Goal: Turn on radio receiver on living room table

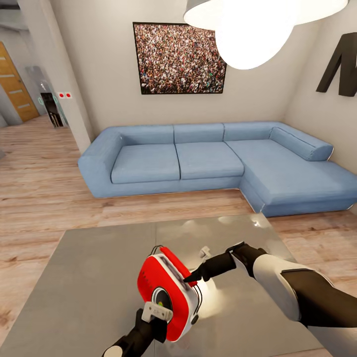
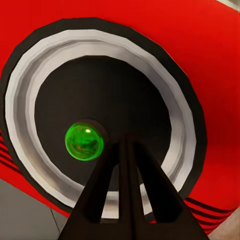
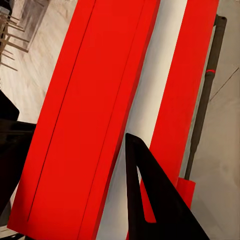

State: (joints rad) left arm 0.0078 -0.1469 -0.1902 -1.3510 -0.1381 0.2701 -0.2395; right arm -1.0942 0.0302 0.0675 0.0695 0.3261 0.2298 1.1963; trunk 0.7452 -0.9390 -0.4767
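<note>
The red radio receiver (image 1: 166, 287) is tilted above the glossy grey table (image 1: 89, 263), with its round white-ringed speaker (image 2: 30, 85) facing my left gripper. My left gripper (image 1: 157, 306) is shut, its joined fingertips (image 2: 125, 145) against the dark speaker face beside a green dot (image 2: 84, 141). My right gripper (image 1: 191, 278) comes in from the right and is shut on the radio. One of its fingers (image 3: 145, 200) lies along the white side band (image 3: 150, 100) of the red body (image 3: 85, 115). The thin handle (image 3: 205, 100) runs along the far edge.
A blue L-shaped sofa (image 1: 208, 158) stands beyond the table, under a crowd picture (image 1: 178, 58). A big pendant lamp (image 1: 253, 29) hangs overhead. Light wood floor (image 1: 44, 183) surrounds the table, and a wooden door (image 1: 17, 84) is at the far left.
</note>
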